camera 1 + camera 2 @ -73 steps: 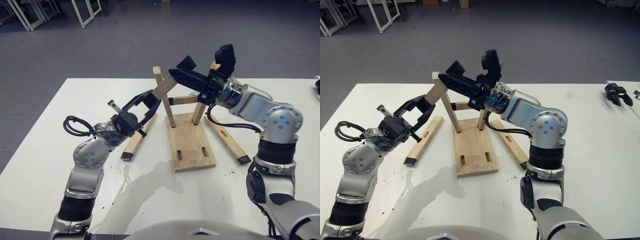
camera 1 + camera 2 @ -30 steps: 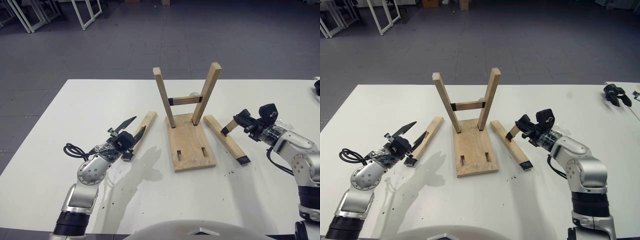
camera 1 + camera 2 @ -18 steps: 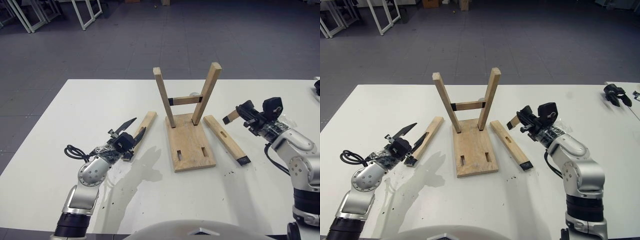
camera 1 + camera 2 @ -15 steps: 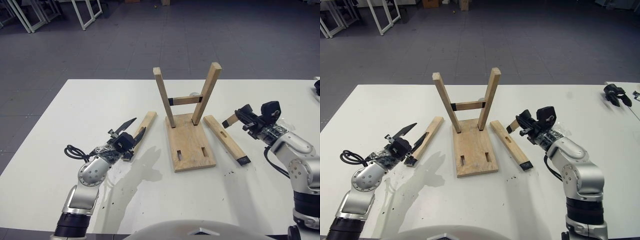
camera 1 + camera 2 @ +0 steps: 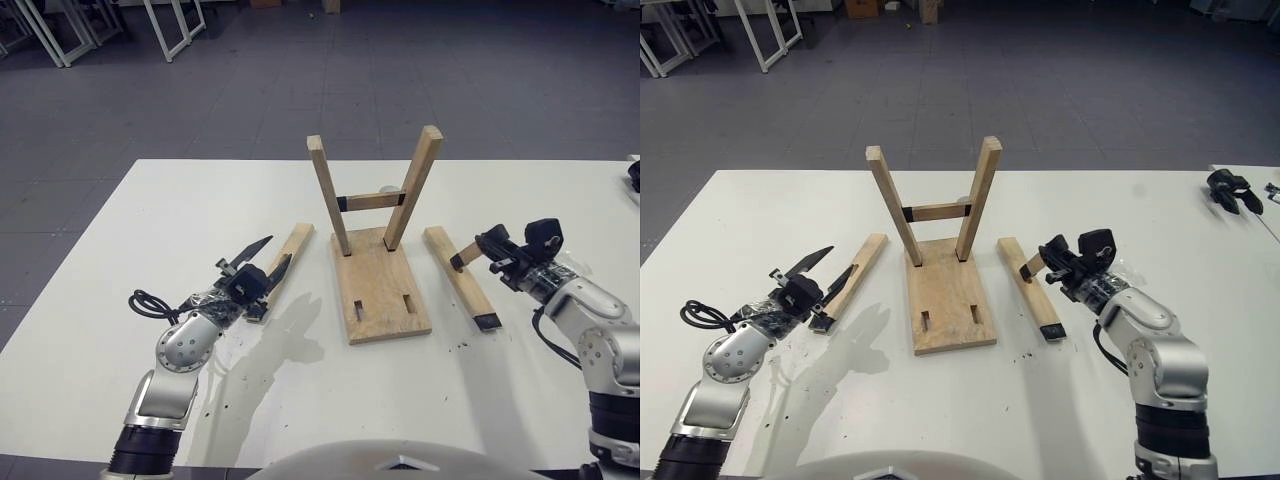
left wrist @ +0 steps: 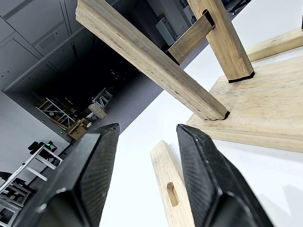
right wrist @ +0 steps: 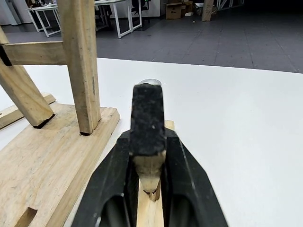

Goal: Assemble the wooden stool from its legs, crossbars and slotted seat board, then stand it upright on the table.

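Our seat board (image 5: 380, 285) lies flat mid-table (image 5: 150, 220) with two legs (image 5: 327, 195) standing in its far slots, joined by a crossbar (image 5: 372, 201). Our left gripper (image 5: 278, 249) rests low over the table, fingers apart, at the near end of a loose leg (image 5: 287, 252) lying left of the board. Our right gripper (image 5: 486, 244) is clamped on a second crossbar (image 5: 464, 256), whose tip touches another loose leg (image 5: 458, 288) lying right of the board.

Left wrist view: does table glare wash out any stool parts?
Left wrist view: white table bright, yet the slotted wooden leg and wooden seat board keep their grain. Right wrist view: even light on the short black-tipped wooden crossbar in the claw.
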Controlling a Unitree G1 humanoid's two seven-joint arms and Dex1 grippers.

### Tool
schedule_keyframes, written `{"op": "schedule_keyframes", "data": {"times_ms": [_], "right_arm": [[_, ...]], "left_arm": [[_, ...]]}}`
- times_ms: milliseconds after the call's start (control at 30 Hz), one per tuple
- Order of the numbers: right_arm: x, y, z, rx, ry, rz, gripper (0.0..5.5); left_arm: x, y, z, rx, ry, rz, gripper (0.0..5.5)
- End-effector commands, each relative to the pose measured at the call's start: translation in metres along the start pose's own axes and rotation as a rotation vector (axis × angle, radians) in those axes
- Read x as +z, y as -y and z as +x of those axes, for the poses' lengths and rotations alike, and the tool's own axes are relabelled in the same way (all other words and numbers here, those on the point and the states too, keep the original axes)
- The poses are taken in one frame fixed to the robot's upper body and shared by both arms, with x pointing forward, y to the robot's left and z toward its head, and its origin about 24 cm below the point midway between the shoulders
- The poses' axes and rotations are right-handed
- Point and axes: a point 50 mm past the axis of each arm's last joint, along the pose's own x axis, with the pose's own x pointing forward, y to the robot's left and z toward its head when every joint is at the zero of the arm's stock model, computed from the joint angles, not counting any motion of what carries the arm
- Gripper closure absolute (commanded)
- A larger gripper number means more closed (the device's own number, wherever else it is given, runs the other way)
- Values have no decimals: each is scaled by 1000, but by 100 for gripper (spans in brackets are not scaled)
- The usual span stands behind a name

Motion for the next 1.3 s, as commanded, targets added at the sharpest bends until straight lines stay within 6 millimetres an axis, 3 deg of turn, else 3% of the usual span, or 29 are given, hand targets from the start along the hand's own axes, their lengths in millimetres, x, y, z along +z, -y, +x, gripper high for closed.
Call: {"op": "schedule_keyframes", "data": {"times_ms": [33, 133, 200, 667, 1000, 1300], "right_arm": [[-13, 5, -1, -50, -41, 115, 509], [8, 1, 2, -38, 91, 103, 509], [12, -1, 2, -34, 110, 93, 509], [-16, 3, -7, -78, -8, 38, 509], [15, -7, -10, -60, 201, 14, 509], [-6, -3, -14, -100, 105, -16, 509]], "left_arm": [[1, 1, 2, -6, 5, 2, 329], [1, 1, 2, -5, 5, 0, 329], [2, 1, 1, -4, 4, -2, 329], [0, 1, -1, -8, -6, -7, 329], [1, 4, -2, -8, -5, -12, 329], [1, 4, -4, -10, -10, -16, 329]]}}
